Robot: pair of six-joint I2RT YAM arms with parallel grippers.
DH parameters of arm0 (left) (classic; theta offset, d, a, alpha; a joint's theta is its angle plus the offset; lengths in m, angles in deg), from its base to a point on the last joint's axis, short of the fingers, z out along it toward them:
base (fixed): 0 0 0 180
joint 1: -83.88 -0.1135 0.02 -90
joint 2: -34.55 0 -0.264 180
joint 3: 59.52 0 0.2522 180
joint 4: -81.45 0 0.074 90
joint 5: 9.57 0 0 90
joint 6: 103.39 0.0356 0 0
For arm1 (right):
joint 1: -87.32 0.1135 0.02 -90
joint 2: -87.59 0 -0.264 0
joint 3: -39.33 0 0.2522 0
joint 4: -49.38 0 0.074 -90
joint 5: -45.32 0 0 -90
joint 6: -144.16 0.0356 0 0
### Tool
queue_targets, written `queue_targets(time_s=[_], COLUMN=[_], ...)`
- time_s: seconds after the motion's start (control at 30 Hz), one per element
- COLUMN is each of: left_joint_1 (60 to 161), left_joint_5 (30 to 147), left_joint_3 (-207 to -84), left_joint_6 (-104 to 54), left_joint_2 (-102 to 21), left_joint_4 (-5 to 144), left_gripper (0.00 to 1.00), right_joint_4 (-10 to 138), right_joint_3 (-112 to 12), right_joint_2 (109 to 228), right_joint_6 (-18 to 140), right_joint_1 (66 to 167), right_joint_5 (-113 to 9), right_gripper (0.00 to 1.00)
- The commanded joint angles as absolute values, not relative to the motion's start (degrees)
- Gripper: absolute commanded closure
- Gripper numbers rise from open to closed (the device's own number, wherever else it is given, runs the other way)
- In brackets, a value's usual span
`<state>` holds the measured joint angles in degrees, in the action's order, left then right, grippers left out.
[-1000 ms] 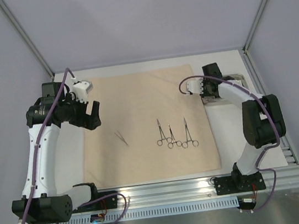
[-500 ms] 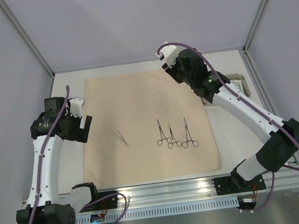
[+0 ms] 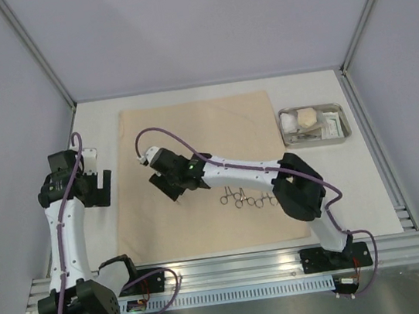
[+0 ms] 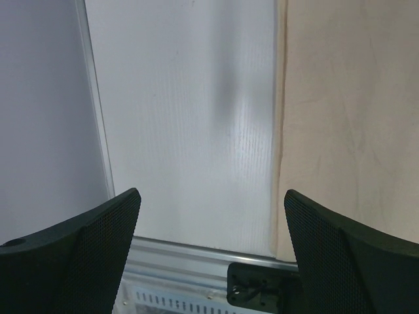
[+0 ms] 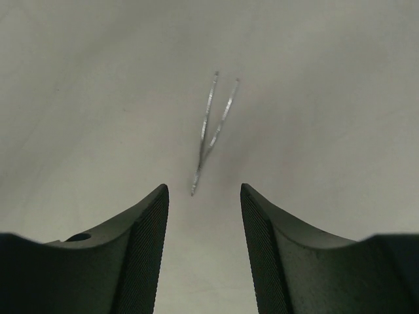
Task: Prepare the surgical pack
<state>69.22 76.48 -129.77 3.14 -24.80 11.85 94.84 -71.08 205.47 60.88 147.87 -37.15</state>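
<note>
One slim pair of shiny steel tweezers (image 5: pixel 211 134) is lying on the large matte tan cloth sheet (image 3: pixel 213 125), hidden overhead beneath the right gripper (image 5: pixel 203 191), whose ribbed black jaws are hanging partly open just short of it (touching nothing). Steel scissor-handled clamps (image 3: pixel 248 197) are showing only their rings beside the arm. Left gripper (image 4: pixel 213 203) is gaping wide, empty, over the ridged white table (image 4: pixel 190 118).

We count one cloth sheet (image 3: pixel 190 128) and one steel tray (image 3: pixel 317 141). We log three clamps (image 3: pixel 248 198) and one tweezers (image 5: pixel 211 127).
</note>
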Motion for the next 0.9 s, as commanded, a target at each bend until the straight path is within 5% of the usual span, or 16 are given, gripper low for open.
queue_targets(time_s=[0.0,0.4,0.53,0.77,0.87], left_joint_1=[68.9,68.8,68.9,68.9,68.9], left_joint_5=[75.2,78.5,78.6,80.2,80.6], left_joint_3=[-129.4,-129.4,-129.4,-130.2,-130.7], left_joint_6=[2.1,2.7,2.9,3.1,3.0], left_joint_2=[-22.7,-22.4,-22.1,-22.1,-22.1], left_joint_4=[15.5,15.3,15.3,14.2,13.9], left_gripper=[0.00,0.00,0.00,0.00,0.00], right_joint_4=[97.8,100.0,99.4,98.2,98.0], right_joint_3=[-79.3,-86.0,-85.7,-84.6,-84.5], right_joint_2=[211.0,221.6,223.0,221.8,220.5], right_joint_6=[64.2,63.9,63.9,63.4,62.6], right_joint_1=[149.5,150.2,150.3,150.2,149.9], right_joint_5=[-36.8,-33.5,-32.8,-32.2,-33.1], right_gripper=[0.49,0.54,0.64,0.98,1.00])
